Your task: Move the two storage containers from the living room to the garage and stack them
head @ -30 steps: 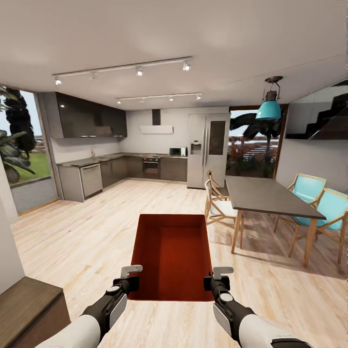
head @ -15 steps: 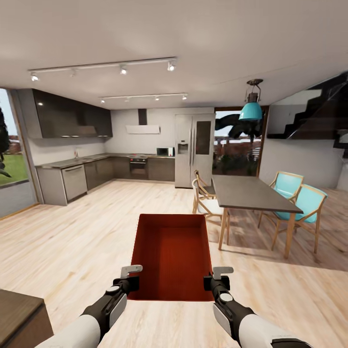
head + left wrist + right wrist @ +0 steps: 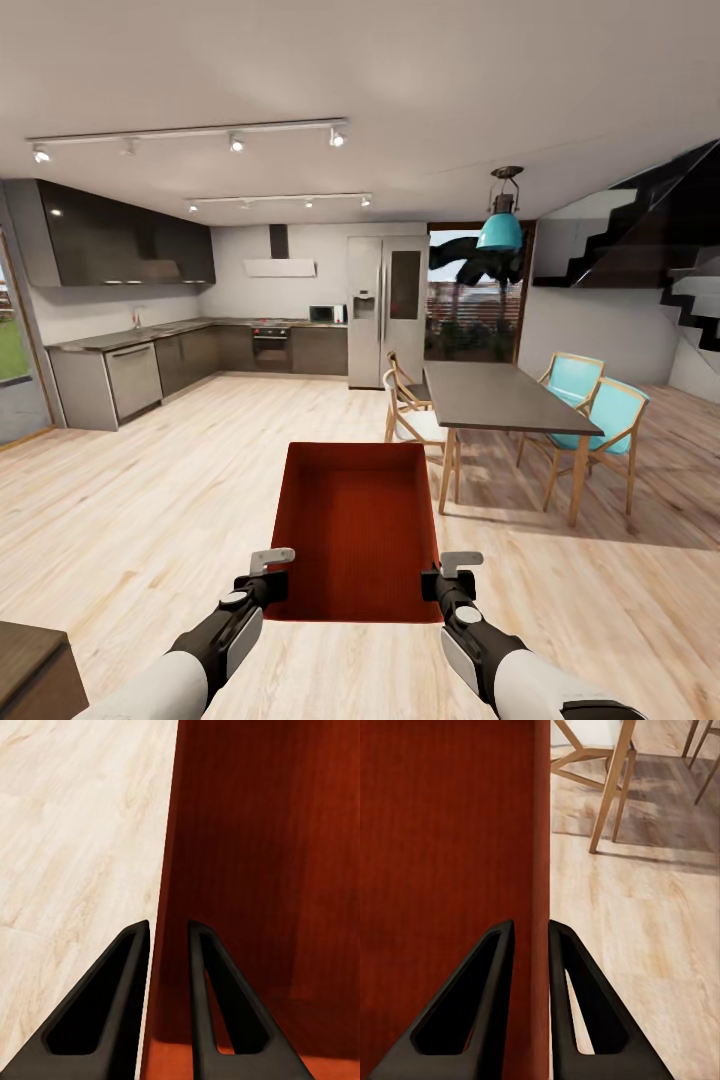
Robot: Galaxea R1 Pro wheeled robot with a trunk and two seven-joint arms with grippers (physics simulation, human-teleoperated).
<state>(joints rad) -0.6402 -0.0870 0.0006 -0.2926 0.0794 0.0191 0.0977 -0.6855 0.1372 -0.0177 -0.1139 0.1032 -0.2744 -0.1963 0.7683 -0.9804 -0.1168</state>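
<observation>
Two claws (image 3: 268, 577) (image 3: 448, 580) pinch thin side walls of one lidless orange-red storage container (image 3: 352, 525)

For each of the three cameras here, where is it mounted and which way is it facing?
Head view: on the robot's head, facing forward and down over the red bin toward the kitchen and dining table; both forearms show.
Left wrist view: near the left gripper, looking along its fingers astride the bin's wall.
Right wrist view: near the right gripper, likewise clamping the opposite wall, chair legs beyond.
All three share the bin and wood floor.
</observation>
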